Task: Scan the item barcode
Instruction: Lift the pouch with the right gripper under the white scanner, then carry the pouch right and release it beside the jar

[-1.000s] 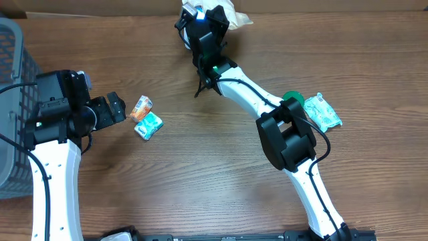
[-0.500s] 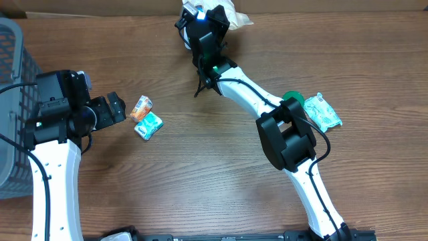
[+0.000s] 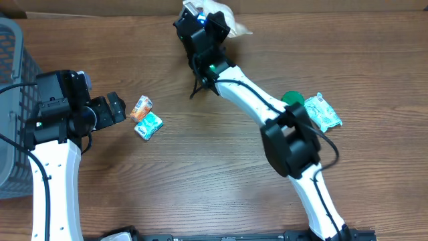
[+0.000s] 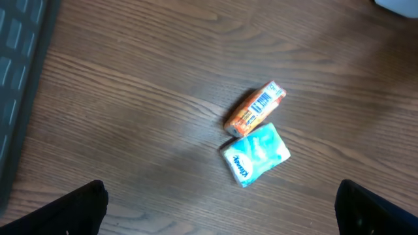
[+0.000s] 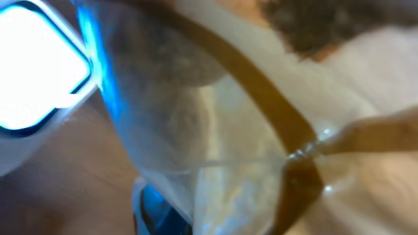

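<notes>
Bag (image 5: 248, 163) translucent, crinkly, brown band; seemingly cream inside.

Printed in white script across the lower end of the teal tissue pack (image 4: 256, 155): a brand word, seemingly "Kleenex", though small and tilted. Printed on the orange packet (image 4: 255, 108) touching that pack: a white barcode panel, its bars plain but its digits too small to read.

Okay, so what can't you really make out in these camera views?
- Right wrist: blurred close-up of a clear plastic bag; contents and any barcode unreadable.
- Overhead: the right gripper covers that bag, so the grip is hidden.
- Overhead: green object partly under the right arm.
- Left wrist: barcode on the orange packet is too small to read.
</notes>
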